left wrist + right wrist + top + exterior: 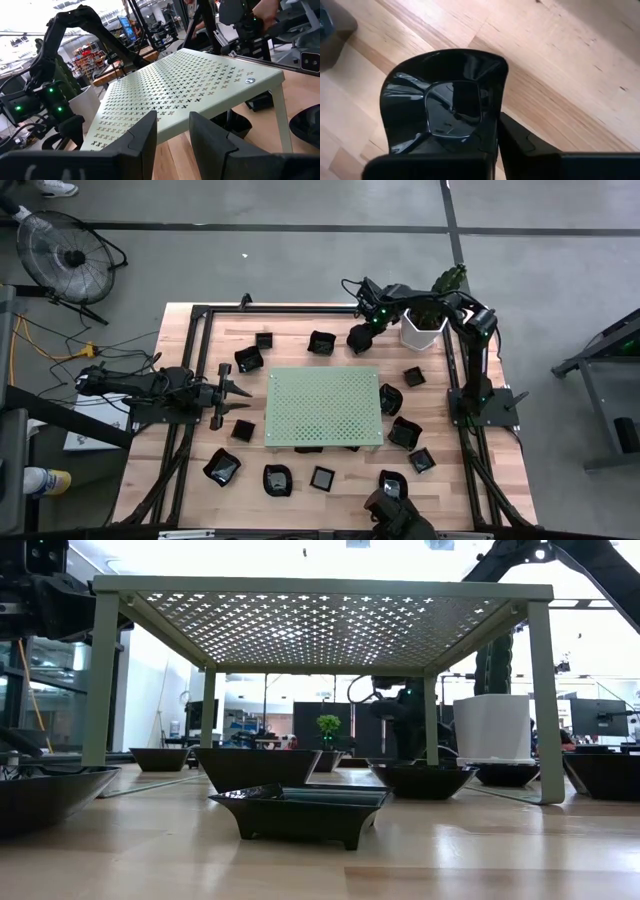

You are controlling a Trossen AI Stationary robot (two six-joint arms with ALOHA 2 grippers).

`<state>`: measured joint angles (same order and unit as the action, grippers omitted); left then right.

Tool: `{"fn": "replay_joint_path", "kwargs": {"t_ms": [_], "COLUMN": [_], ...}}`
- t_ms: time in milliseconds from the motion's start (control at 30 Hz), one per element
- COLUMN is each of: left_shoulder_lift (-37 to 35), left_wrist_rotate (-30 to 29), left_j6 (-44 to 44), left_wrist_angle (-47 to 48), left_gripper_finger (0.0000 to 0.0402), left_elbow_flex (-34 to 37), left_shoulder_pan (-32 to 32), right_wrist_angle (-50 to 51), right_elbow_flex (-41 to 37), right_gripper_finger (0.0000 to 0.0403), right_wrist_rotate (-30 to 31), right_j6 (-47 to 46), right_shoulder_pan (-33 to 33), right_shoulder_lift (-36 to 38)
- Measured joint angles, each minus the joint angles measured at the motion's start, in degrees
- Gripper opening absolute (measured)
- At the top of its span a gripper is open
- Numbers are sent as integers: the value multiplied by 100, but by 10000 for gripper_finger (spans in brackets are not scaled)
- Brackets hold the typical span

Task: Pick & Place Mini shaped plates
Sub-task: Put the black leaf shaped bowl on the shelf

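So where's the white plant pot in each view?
High view: white plant pot at the table's far edge, right of centre, beyond the green perforated board.
Low view: pot right of centre, behind the board's leg.
Left wrist view: pot at the left edge, past the board.
Right wrist view: not in it; only black mini plates.
Shared landmark: the green board.

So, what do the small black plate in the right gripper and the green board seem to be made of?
The small black plate, on whose rim the right gripper is shut, looks like glazed ceramic or glossy plastic: sharp mirror-like reflections on its surface; I cannot tell which. The green perforated board appears to be thin painted sheet metal with a matte finish: cleanly punched cross-shaped holes, folded edges, a screw head.
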<state>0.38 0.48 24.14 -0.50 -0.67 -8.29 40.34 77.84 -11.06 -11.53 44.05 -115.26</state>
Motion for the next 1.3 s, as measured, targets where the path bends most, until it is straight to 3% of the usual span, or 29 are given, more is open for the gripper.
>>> {"fn": "replay_joint_path", "kwargs": {"t_ms": [600,1300], "left_shoulder_lift": [-1,-2], "left_wrist_rotate": [-1,0], "left_j6": [0,0], "left_wrist_angle": [-1,0], "left_gripper_finger": [111,111], "left_elbow_flex": [0,0], "left_shoulder_pan": [1,0], "right_wrist_angle": [115,268], "right_elbow_flex": [55,55], "right_gripper_finger": [1,0], "right_wrist_rotate": [-125,-228], "right_j6": [17,-297], "right_shoulder_pan": [39,264], "right_shoulder_lift": [319,2341]}}
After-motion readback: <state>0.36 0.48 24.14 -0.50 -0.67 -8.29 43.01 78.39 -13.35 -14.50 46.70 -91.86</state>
